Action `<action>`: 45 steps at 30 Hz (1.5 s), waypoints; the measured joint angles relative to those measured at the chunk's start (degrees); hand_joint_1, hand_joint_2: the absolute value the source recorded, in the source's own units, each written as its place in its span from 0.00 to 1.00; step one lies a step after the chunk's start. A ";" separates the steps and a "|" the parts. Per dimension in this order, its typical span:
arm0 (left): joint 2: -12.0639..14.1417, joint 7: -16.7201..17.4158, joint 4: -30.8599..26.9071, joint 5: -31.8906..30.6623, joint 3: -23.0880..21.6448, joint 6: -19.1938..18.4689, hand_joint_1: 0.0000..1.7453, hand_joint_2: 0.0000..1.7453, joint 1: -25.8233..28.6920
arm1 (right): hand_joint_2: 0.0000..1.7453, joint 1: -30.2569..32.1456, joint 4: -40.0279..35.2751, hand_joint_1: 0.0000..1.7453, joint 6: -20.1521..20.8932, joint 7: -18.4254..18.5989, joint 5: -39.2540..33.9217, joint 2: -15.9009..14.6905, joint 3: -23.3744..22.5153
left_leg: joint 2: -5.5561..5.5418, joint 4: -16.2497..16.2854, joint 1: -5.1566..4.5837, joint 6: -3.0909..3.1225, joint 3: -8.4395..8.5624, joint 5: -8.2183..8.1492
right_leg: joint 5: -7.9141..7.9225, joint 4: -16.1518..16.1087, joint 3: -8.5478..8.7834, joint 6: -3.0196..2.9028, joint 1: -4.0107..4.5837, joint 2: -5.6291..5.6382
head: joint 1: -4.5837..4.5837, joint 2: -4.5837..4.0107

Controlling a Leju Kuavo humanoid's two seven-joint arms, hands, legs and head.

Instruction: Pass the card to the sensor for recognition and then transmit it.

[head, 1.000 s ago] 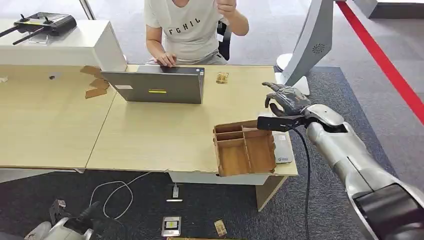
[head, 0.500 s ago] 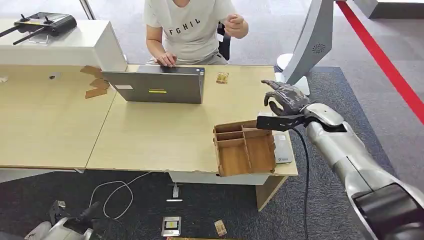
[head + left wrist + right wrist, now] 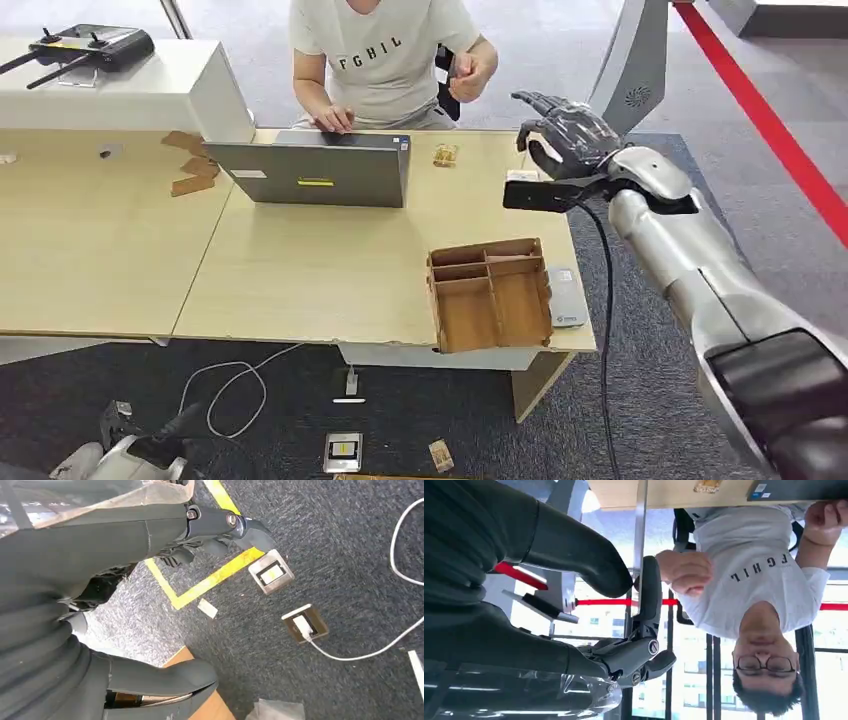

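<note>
Standing on dark grey speckled carpet [image 3: 640,420]: two pale wooden desks [image 3: 330,270] pushed edge to edge. Running diagonally across the lighter grey floor at far right, a red stripe [image 3: 770,125]. Rising beyond the desk corner, a slanted white pillar stand [image 3: 625,85]. Trailing across the carpet, a white cable [image 3: 235,385]; lying nearby, yellow floor tape [image 3: 210,582].

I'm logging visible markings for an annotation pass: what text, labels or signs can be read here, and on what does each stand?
"FGHIL": printed on the person's white T-shirt, also seen upside down in the right wrist view.
Laptop: a white sticker and a yellow label, too small to read.
White sensor device beside the wooden tray: small markings, unreadable.
Packet on the table: blurred print.
</note>
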 joint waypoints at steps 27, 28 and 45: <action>-4.81 1.81 0.00 -3.45 -4.13 1.18 0.00 1.00 -2.74 | 1.00 -2.97 6.29 1.00 -0.42 6.67 0.33 5.86 0.11 | 0.00 0.04 -0.03 0.00 0.02 0.00 | 0.01 -0.03 -0.03 0.00 -0.01 0.00 | 0.00 0.00; -5.00 2.14 0.00 -3.54 -4.24 1.25 0.00 1.00 -2.87 | 1.00 -2.96 6.51 1.00 -0.44 6.82 0.33 5.55 0.11 | 0.00 0.04 -0.03 0.00 0.00 0.00 | 0.01 -0.03 -0.03 0.00 -0.01 0.00 | 0.00 0.00; -7.30 6.14 0.00 -5.25 -8.35 2.42 0.00 1.00 -4.03 | 0.00 -1.83 9.05 0.00 -1.57 6.34 1.27 1.12 0.02 | 0.01 0.03 -0.02 0.00 -0.07 0.00 | 0.01 -0.02 -0.10 0.00 -0.01 0.01 | 0.00 0.00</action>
